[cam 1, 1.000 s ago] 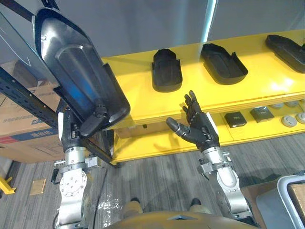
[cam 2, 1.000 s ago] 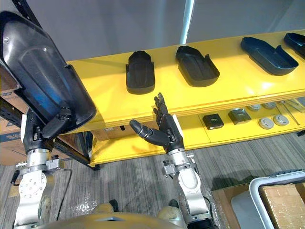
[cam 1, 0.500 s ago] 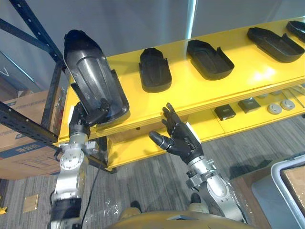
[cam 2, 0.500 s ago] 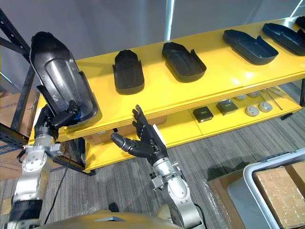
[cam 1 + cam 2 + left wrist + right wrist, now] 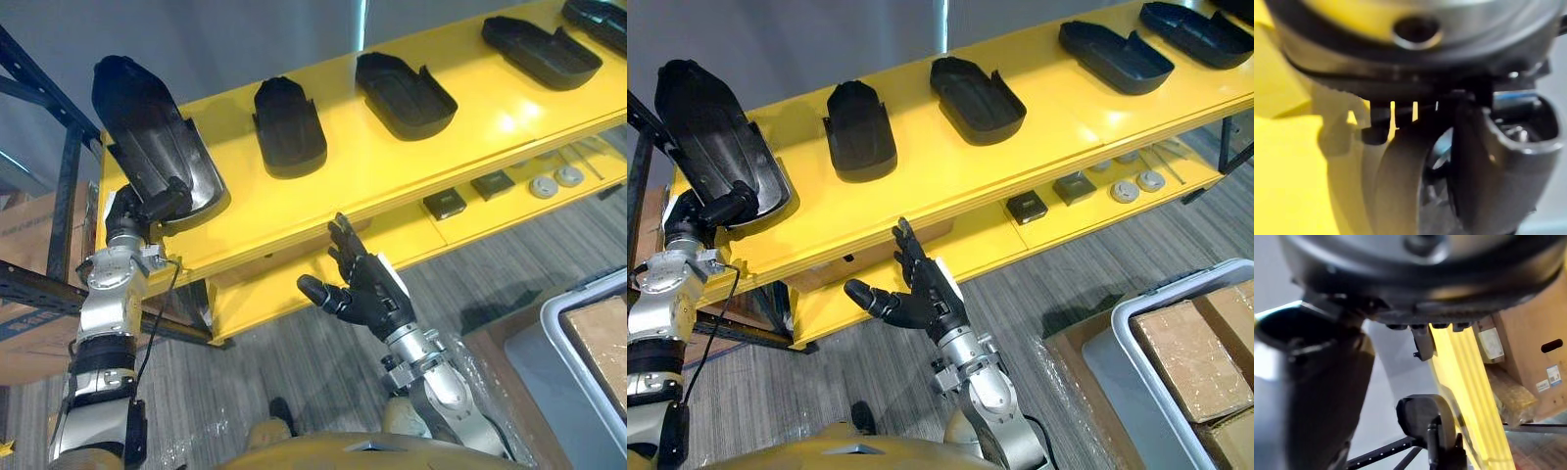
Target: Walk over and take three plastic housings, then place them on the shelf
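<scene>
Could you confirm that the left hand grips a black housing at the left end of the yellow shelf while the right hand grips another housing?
Not quite: the right hand grips nothing. Its fingers are spread open in front of the yellow shelf, as the left eye view shows. The rest holds: the left hand grips a black housing at the shelf's left end.

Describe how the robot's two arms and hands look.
The left arm and right arm are silver-grey metal with round wrist joints; the left has dark bands lower down. The left hand and right hand are dark, with slender fingers; the right bears a white strip along one edge.
</scene>
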You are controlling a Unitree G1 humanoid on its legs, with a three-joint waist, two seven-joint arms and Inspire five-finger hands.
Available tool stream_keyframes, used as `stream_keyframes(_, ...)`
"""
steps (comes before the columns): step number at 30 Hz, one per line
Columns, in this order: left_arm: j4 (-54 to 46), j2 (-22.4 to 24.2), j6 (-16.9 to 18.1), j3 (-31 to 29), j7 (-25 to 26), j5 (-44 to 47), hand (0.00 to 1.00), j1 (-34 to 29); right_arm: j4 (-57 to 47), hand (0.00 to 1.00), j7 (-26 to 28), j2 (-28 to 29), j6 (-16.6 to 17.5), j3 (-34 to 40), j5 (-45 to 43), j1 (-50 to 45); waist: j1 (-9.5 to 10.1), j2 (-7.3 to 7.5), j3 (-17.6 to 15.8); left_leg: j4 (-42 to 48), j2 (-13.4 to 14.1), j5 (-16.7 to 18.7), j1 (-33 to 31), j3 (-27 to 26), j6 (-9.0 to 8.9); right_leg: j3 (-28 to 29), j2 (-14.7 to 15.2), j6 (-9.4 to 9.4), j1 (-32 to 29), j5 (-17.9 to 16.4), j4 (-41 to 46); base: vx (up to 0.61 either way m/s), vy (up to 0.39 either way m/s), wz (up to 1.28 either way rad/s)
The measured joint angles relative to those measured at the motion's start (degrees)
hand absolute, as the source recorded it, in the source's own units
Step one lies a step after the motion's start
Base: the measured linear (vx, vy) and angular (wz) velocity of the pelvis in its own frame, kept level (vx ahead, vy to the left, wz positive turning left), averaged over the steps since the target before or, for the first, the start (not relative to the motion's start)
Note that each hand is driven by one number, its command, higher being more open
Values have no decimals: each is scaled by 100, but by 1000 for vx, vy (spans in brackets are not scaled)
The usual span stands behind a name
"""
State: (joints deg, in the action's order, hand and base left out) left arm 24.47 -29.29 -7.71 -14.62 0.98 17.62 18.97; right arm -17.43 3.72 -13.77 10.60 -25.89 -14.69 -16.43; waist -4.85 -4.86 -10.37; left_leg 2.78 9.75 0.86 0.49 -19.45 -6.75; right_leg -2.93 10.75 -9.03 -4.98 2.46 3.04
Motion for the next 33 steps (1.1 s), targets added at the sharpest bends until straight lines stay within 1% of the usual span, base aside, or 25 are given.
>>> stream_keyframes(1, 0, 0, 0, 0, 0, 0, 0, 0, 0, 100, 0, 0, 0, 0, 0, 0, 0, 0, 0, 0, 0, 0, 0, 0, 0, 0, 0, 0, 0, 0, 0, 0, 0, 0)
stream_keyframes(2, 89, -25, -54, -22, -87, -9, 0, 161, -77, 100, -70, -3, 1, -53, -1, -2, 6, -5, -38, 0, 2, 0, -5, -15, -1, 0, 0, 0, -6, 0, 1, 0, 0, 0)
stream_keyframes(3, 123, -100, -166, -27, -176, -13, 0, 250, -77, 100, -91, -3, 0, -97, -1, 1, 6, -3, -43, 0, 3, 0, -4, -19, -1, 0, 0, 0, -6, 0, 3, 0, 0, 0)
stream_keyframes(7, 320, -245, -389, -54, -337, -23, 0, 457, -77, 100, -191, -14, -1, -247, -3, -14, -7, 4, -88, 1, 5, 0, -1, -51, -2, 9, 1, 0, -16, 0, 9, 0, 0, 0)
stream_keyframes(10, 469, -286, -400, -100, -428, -22, 0, 652, -77, 100, -230, -15, -1, -261, -9, 11, -7, -6, -208, 8, 11, 0, 2, -68, -2, 11, 1, 9, -61, -6, 97, 0, 0, 0)
stream_keyframes(11, 495, -296, -401, -102, -434, -23, 100, 675, -77, 100, -250, -19, -1, -275, -11, 10, -7, -4, -217, 9, 12, 0, 2, -74, -2, 12, 1, 10, -63, -6, 97, -21, -2, -3)
stream_keyframes(13, 686, -349, -417, -102, -500, -25, 100, 804, -77, 100, -276, -52, -1, -298, -21, 17, -7, -3, -226, 15, 14, 0, 5, -80, -2, 13, 0, 10, -63, -6, 101, 0, 0, 0)
stream_keyframes(19, 1015, -494, -521, -159, -494, -29, 100, 998, -77, 100, -306, -212, -1, -422, -27, 44, -32, 4, -251, 49, 34, 3, 14, -113, -6, 23, -9, 11, -63, -7, 115, -5, 0, -1)
stream_keyframes(21, 1095, -512, -514, -224, -475, -27, 100, 1049, -78, 100, -307, -210, -1, -459, -28, 54, -42, -4, -312, 75, 49, 8, 28, -117, -14, 25, -18, 28, -65, -20, 169, 0, 0, 0)
stream_keyframes(25, 1160, -542, -586, -338, -474, -30, 100, 1056, -79, 100, -308, -213, -1, -546, -28, 56, -49, -16, -322, 92, 84, 6, 33, -124, -19, 25, -49, 41, -71, -28, 192, -8, -3, -1)
stream_keyframes(31, 1328, -572, -619, -450, -311, -38, 100, 1055, -79, 100, -360, -213, 0, -578, -26, 58, -53, -24, -323, 91, 91, 1, 117, -126, -27, 24, -56, 45, 8, -31, 200, 0, 0, 0)
stream_keyframes(33, 1376, -639, -620, -458, -207, -199, 100, 1049, -79, 100, -402, -213, 0, -634, -19, 58, -55, -25, -322, 91, 92, -4, 119, -126, -33, 22, -56, 45, 9, -30, 199, 0, 0, 0)
